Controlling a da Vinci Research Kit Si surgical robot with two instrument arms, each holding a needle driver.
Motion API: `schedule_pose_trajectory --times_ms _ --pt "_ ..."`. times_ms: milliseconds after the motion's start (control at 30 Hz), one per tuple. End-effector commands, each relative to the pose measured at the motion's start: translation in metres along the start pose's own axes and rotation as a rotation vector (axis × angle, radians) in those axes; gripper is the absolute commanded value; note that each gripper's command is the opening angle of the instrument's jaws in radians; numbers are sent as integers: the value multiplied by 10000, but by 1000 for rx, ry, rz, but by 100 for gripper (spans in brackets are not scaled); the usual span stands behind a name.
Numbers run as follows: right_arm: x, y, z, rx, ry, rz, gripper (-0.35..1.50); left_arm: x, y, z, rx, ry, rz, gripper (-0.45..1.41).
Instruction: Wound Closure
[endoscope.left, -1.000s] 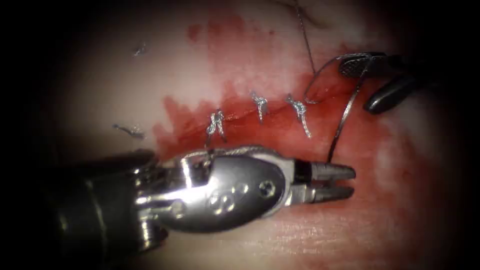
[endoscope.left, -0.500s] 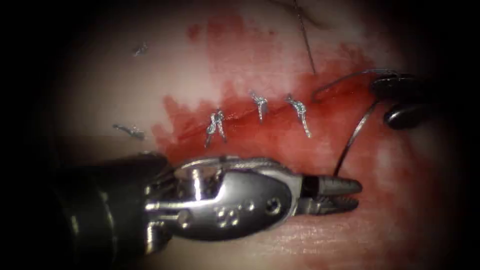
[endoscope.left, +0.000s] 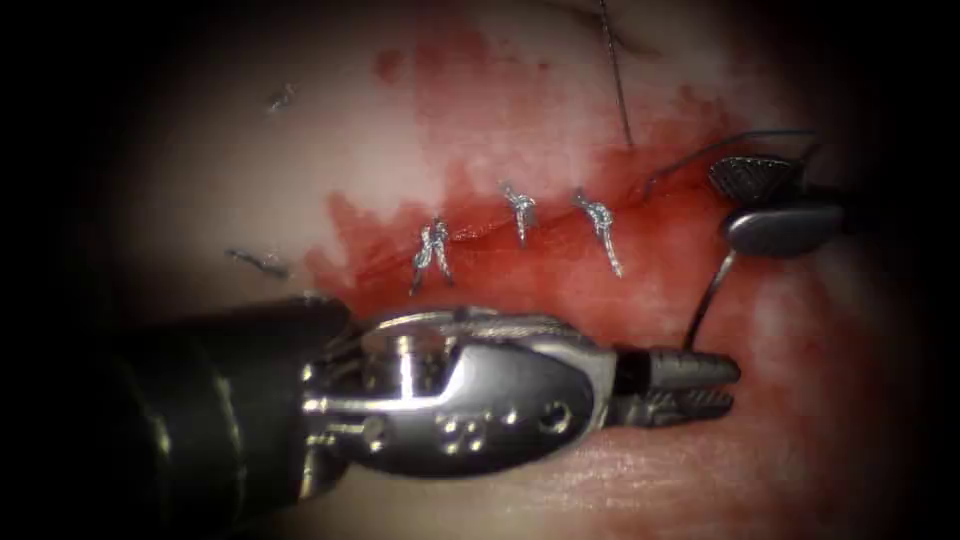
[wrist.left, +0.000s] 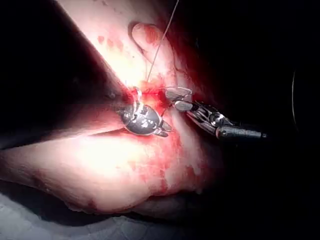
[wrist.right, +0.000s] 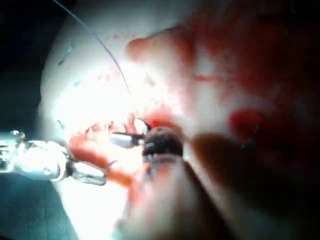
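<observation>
Rightward travel of the left tool (endoscope.left: 712, 385) had drawn the needle (endoscope.left: 708, 300) further from the tissue (endoscope.left: 640, 290); its fingers pinched the needle's lower end. Right of the cut (endoscope.left: 470, 235), the right tool (endoscope.left: 765, 200) had its fingers spread around the needle's upper part, where thread (endoscope.left: 618, 75) entered.

Three knots (endoscope.left: 520, 208) sit in a row along the cut (endoscope.left: 480, 235) in the tissue (endoscope.left: 640, 480). The left tool (endoscope.left: 700, 385) lies in front of the cut; the right tool (endoscope.left: 765, 205) sits at its right end, the needle (endoscope.left: 708, 295) running between them.
</observation>
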Motion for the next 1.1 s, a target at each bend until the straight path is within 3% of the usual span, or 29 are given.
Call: schedule_pose_trajectory --times_ms 33,233,400,600,733,1000,1067,1100 --pt "-6 -1 8 -15 20 5 96 -1 -4 6 6 5 0 -35" --pt "-11 -10 3 -68 107 27 79 0 -6 4 14 9 4 -35" --pt "-13 -9 2 -89 124 28 76 0 -6 5 16 10 4 -35" --pt "-14 -7 -2 -117 136 34 39 1 -5 5 17 9 10 -35" --pt "-18 -7 0 -119 126 37 37 1 -5 5 17 9 10 -35" --pt "-24 -7 3 -111 108 33 56 1 -6 5 17 9 16 -35" --pt "-25 -7 3 -110 104 32 37 1 -5 5 17 8 15 -35" --pt "-25 -7 3 -98 97 57 -10 2 -5 6 18 8 21 -35"
